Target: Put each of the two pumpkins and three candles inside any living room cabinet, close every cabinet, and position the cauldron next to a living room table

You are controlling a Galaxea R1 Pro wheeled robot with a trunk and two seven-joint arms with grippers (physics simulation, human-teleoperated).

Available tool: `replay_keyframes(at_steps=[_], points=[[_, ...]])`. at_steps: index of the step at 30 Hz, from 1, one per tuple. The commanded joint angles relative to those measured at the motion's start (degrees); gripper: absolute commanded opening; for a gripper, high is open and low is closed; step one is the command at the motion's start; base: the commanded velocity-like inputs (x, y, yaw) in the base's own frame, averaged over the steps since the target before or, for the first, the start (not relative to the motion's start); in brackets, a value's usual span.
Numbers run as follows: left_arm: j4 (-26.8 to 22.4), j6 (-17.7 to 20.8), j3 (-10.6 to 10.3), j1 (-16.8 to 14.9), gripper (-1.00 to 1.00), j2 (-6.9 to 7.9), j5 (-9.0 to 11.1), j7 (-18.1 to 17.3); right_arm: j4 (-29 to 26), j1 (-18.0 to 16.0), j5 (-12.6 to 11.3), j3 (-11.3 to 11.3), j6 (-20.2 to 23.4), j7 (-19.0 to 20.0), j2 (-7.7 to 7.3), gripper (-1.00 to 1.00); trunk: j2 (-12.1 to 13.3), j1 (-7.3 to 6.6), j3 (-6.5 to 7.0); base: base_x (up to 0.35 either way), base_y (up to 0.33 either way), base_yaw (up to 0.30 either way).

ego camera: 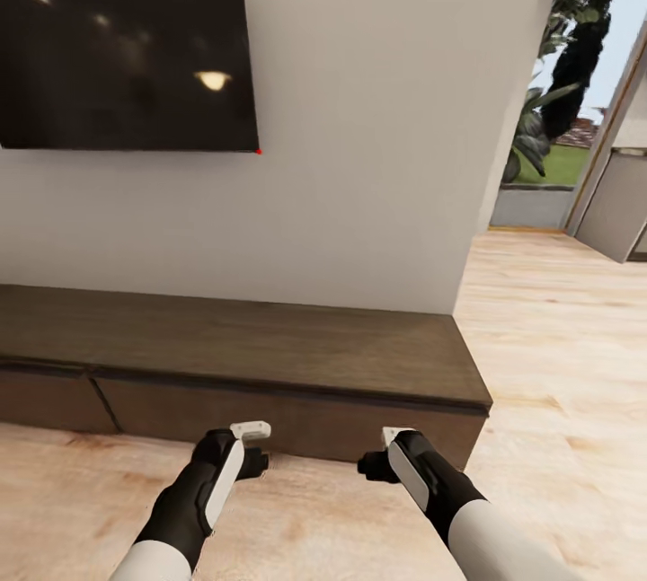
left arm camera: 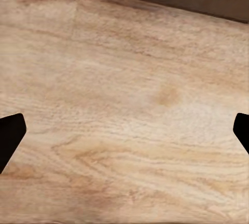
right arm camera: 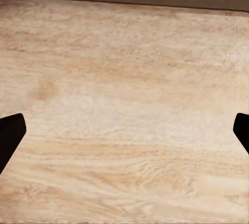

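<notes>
Long low dark-brown wooden cabinet [ego camera: 243,356], drawers closed, against white wall | left gripper [left arm camera: 124,130] and right gripper [right arm camera: 124,130] just before it over pale wood floor [ego camera: 557,365] | fingers spread apart, empty

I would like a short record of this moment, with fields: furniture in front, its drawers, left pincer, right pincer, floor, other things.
furniture in front: cabinet, long, low, dark brown, against the white wall
drawers: all visible fronts closed
left pincer: open, empty, above the floor
right pincer: open, empty, above the floor
floor: light wood planks
other things: dark screen on the wall; doorway with plants at the right
</notes>
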Motion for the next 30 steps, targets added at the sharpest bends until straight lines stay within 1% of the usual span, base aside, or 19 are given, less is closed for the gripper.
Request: replay_keyframes(at_steps=[1, 3, 5, 8, 10, 14, 17, 18, 21, 30], points=[[0.0, 0.0, 1.0, 0.0, 1.00, 0.02, 0.0, 0.0, 0.0, 0.0, 0.1, 0.0, 0.5, -0.1, 0.19, 1.00, 0.4, -0.23, 0.14, -0.008, 0.000, 0.261], [0.1, 0.0, 2.8, 0.0, 1.00, 0.04, 0.0, 0.0, 0.1, 0.0, 0.0, 0.0, 1.2, -0.2, 0.46, 1.00, 1.2, -0.67, 0.40, -0.004, 0.000, 0.249], [0.3, 0.1, 4.1, 0.0, 1.00, 0.31, -0.1, 0.0, 0.1, 0.0, -0.1, 0.0, 1.6, -0.2, 0.57, 1.00, 2.0, -1.10, 0.65, -0.002, 0.000, 0.237], [0.9, 0.1, 4.9, 0.0, 1.00, 1.06, -0.1, 0.0, 0.1, 0.0, 0.0, 0.1, 1.8, -0.1, 0.55, 1.00, 3.2, -1.76, 1.01, -0.001, 0.000, 0.231], [1.7, 0.0, 5.1, 0.0, 1.00, 1.47, -0.1, 0.0, 0.1, 0.2, 0.0, 0.2, 1.6, 0.0, 0.41, 1.00, 4.0, -2.20, 1.25, 0.000, 0.000, 0.229], [8.0, -1.3, 5.3, 0.1, 1.00, 4.33, 0.0, 0.0, 0.1, 0.7, 0.0, 0.2, 1.4, 0.3, -0.27, 1.00, 5.6, -3.08, 1.71, 0.000, 0.000, 0.227], [10.4, -2.8, 6.1, 0.1, 1.00, 5.26, 0.0, -0.2, 0.1, 0.9, -0.1, 0.1, 1.3, 0.4, -0.38, 1.00, 6.8, -3.74, 2.09, 0.000, 0.000, 0.205], [10.7, -3.2, 6.5, 0.1, 1.00, 5.33, 0.0, -0.2, 0.1, 0.9, -0.1, 0.2, 1.3, 0.4, -0.39, 1.00, 7.2, -3.96, 2.24, 0.000, 0.000, 0.082], [11.0, -3.7, 6.9, 0.1, 1.00, 5.29, 0.0, -0.1, 0.2, 0.7, 0.0, 0.2, 1.1, 0.3, -0.37, 1.00, 8.4, -4.62, 2.75, 0.000, 0.000, 0.040], [11.0, -3.8, 7.0, 0.1, 1.00, 5.17, 0.0, 0.1, 0.2, 0.6, 0.0, 0.2, 0.9, 0.2, -0.39, 1.00, 12.0, -6.60, 4.35, 0.000, 0.000, 0.005]])
